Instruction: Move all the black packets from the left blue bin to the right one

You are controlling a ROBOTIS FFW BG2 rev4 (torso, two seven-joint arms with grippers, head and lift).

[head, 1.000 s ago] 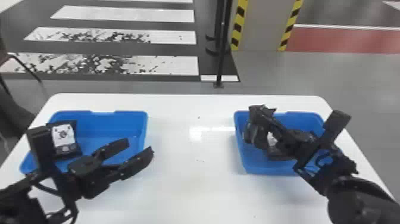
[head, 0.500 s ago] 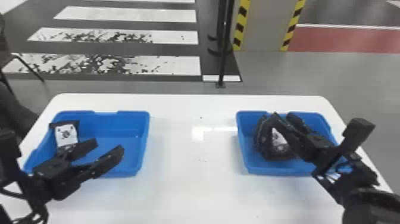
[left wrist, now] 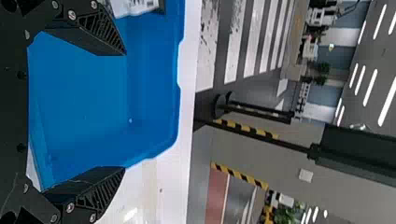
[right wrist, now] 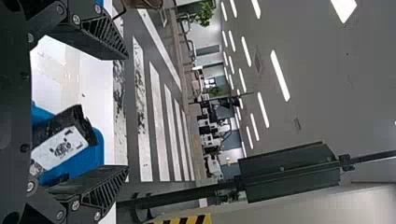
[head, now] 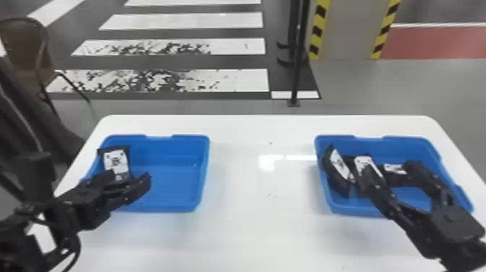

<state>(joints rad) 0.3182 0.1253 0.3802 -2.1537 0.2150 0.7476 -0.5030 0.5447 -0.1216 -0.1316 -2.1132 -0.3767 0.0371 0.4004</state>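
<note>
As the head view has it, left claw: above the near-left part of the left blue bin (head: 173, 208), the left claw (head: 131, 176) has its fingers apart and gripping nothing.
Left bin's packet: the packet at the left wall (head: 115, 160), white label up, lies toward the far-left corner, just beyond the claw; its near end runs behind the fingers.
Right claw: over the right blue bin (head: 349, 210), the right claw (head: 386, 169) is spread.
Right bin's packets: the leftmost packet (head: 339, 165) tilts against the left wall, outside the spread; the middle packet (head: 362, 164) is at the left finger's tip, touching or not I cannot tell; the third packet (head: 394, 168) lies between the fingertips, slightly beyond them.
Table: the white table (head: 253, 231) bears both bins.
Left wrist view, claw: the left claw (left wrist: 124, 111) stands wide, with bare bin floor seen between its fingers; the packet is outside that gap, past one finger and partly cut off.
Right wrist view, claw: the right claw (right wrist: 127, 113) is parted, and a labelled black packet shows between its fingers, closer to one; which of the three, I cannot tell.
</note>
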